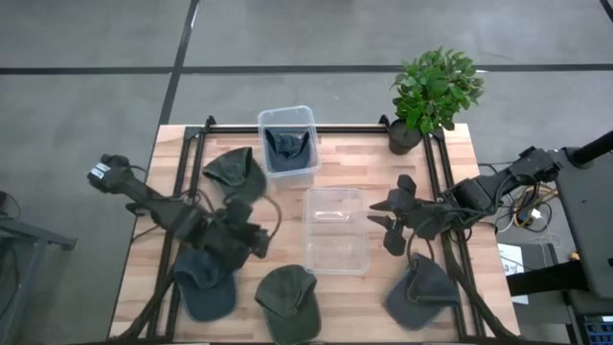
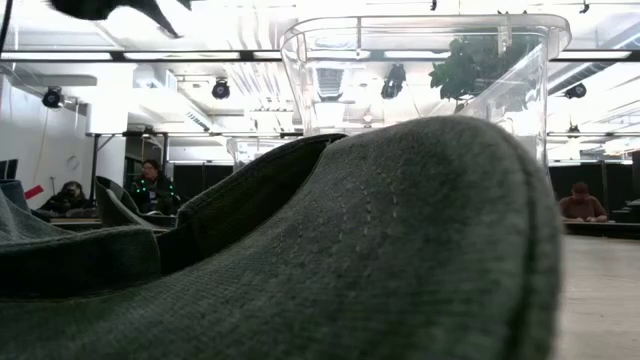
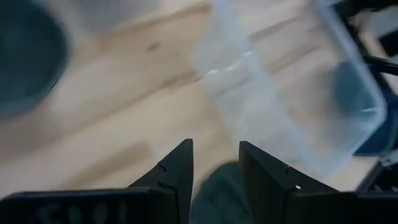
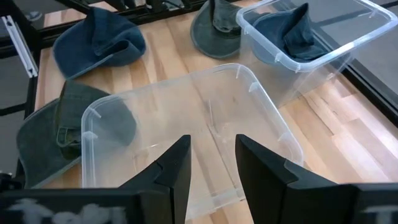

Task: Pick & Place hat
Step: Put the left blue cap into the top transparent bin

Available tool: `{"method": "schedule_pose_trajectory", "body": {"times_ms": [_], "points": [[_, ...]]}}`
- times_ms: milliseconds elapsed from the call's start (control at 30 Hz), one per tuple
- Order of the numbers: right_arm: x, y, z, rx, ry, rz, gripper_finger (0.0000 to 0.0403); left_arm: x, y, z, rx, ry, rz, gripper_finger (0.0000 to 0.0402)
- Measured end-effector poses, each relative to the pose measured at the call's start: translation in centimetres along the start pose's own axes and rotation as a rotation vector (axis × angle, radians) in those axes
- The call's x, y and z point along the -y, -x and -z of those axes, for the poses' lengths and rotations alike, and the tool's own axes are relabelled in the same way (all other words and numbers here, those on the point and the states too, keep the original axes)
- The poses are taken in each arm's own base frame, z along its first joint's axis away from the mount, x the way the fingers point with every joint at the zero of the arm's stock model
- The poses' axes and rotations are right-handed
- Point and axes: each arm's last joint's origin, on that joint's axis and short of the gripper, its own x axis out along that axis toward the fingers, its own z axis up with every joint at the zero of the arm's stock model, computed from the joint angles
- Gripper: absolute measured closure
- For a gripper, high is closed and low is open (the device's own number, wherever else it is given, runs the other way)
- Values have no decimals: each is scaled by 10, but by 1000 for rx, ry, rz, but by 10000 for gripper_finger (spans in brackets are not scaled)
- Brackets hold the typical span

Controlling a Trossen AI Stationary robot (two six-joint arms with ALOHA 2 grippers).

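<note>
High view puts my left gripper (image 1: 257, 240) over the table's left half, fingers parted with nothing between them, high above bare table between the clear bin and the blue hat (image 1: 204, 281) near the front-left corner. My right gripper (image 1: 391, 216) hovers at the right rim of the empty clear bin (image 1: 335, 230) mid-table, fingers also spread and holding nothing. Other hats lie around: a green hat (image 1: 288, 301) at the front edge, a grey hat (image 1: 421, 292) front-right. I judge these light, floppy cloth; I'd pinch the stiffer brim or a crown fold.
</note>
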Motion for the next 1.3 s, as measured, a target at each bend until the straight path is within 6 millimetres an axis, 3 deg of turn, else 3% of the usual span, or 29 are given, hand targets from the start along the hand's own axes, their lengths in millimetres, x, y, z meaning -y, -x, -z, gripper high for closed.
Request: {"method": "schedule_pose_trajectory", "body": {"times_ms": [400, 567, 1000, 1300], "points": [[0, 0, 0, 0, 38, 0, 284, -35, 33, 44, -355, 280, -361, 281], [0, 0, 0, 0, 44, 0, 284, -38, 39, 54, -389, 365, -419, 281], [-1, 0, 0, 6, 39, -4, 284, -26, 17, 72, -312, 363, -431, 281], [-1, 0, -1, 14, 31, -9, 284, -11, -14, 90, -315, 399, -444, 281]]}}
